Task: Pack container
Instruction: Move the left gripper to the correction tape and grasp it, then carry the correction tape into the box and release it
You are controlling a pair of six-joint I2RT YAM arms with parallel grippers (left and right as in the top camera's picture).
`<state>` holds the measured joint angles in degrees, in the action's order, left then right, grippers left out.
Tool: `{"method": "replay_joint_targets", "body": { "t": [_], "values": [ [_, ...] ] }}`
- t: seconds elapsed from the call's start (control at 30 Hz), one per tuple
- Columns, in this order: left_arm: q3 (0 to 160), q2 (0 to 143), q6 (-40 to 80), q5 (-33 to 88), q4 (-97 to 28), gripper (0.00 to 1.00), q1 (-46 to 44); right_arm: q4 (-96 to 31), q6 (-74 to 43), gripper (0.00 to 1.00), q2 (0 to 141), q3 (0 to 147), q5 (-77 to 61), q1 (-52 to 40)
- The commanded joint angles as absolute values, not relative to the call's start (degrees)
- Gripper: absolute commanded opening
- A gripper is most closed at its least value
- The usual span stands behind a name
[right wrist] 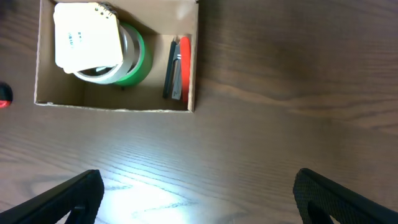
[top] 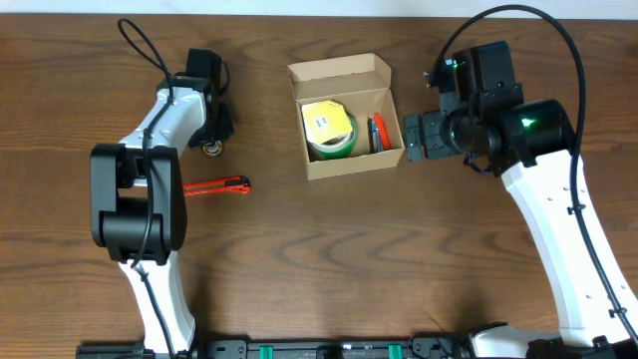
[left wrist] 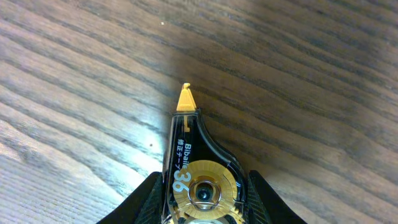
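The container (top: 344,165), an open tan cardboard box, sits at mid-table with its flap folded back. Inside lie a green tape roll (top: 334,148) under a yellow-white pack (top: 324,122), and a red and black tool (top: 377,133). From the right wrist view the box (right wrist: 112,106) lies ahead, with the roll (right wrist: 135,59) and the red tool (right wrist: 184,62) in it. My right gripper (top: 412,140) (right wrist: 199,199) stands open just right of the box. On the left, my left gripper (top: 212,138) (left wrist: 204,202) is shut on a black and gold correction tape dispenser (left wrist: 199,168) lying on the table.
A red utility knife (top: 216,186) lies on the wooden table below the left gripper. The left arm's elbow is beside it. A red object (right wrist: 4,95) peeks in at the left edge of the right wrist view.
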<state>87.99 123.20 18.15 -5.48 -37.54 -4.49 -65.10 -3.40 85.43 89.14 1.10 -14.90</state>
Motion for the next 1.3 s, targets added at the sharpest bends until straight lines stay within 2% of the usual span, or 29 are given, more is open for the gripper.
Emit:
{"method": "replay_joint_targets", "body": {
  "t": [0.0,0.1,0.23,0.43,0.77,1.13,1.23,1.27],
  "values": [
    [87.6,120.4,18.2,-2.2,-38.3,0.11,-4.5,-65.1,-2.9,0.99,84.4,89.1,1.7,-14.7],
    [87.6,115.7,18.2,-1.2,-38.8,0.06,-5.2,-65.1,-2.9,0.99,84.4,89.1,1.7,-14.7],
    [87.6,108.2,18.8,0.1,-38.8,0.06,-8.4,-65.1,-2.9,0.99,84.4,89.1,1.7,-14.7],
    [87.6,101.4,26.0,0.8,-36.8,0.06,-19.0,-65.1,-2.9,0.99,84.4,89.1,1.7,-14.7],
    [87.6,108.4,30.4,3.5,-22.9,0.06,-34.3,-65.1,-2.9,0.99,84.4,89.1,1.7,-14.7],
    [87.6,115.0,29.8,9.3,-12.7,0.07,-35.6,-65.1,-2.9,0.99,84.4,89.1,1.7,-14.7],
    [87.6,115.3,29.8,9.3,-11.8,0.09,-35.7,-65.1,-2.9,0.99,84.4,89.1,1.7,-14.7],
    [87.6,115.4,29.8,9.2,-11.7,0.15,-35.7,-65.1,-2.9,0.99,84.4,89.1,1.7,-14.7]
  ]
}}
